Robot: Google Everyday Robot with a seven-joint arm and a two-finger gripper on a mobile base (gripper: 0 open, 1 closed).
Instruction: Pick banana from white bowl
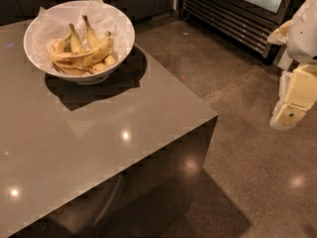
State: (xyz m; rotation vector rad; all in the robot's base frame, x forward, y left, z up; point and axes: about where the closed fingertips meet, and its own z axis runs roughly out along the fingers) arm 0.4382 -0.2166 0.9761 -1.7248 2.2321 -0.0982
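Note:
The white bowl (pixel 79 33) with crumpled white paper lining stands at the back of the grey table (pixel 89 143). In it lies the long curved yellow banana (pixel 81 57) with brown streaks, across the front. Two shorter green-stemmed bananas (pixel 83 37) stand behind it, and small stubby yellow pieces (pixel 105 63) lie at its right end. My gripper (pixel 292 100) is at the far right edge of the view, over the floor, well away from the table and the bowl, holding nothing that I can see.
The table's right edge and front corner (pixel 215 117) drop to a speckled floor (pixel 237 83). A dark cabinet with a slatted grille and glass doors (pixel 233 14) stands at the back right. Dark cabinets run behind the table.

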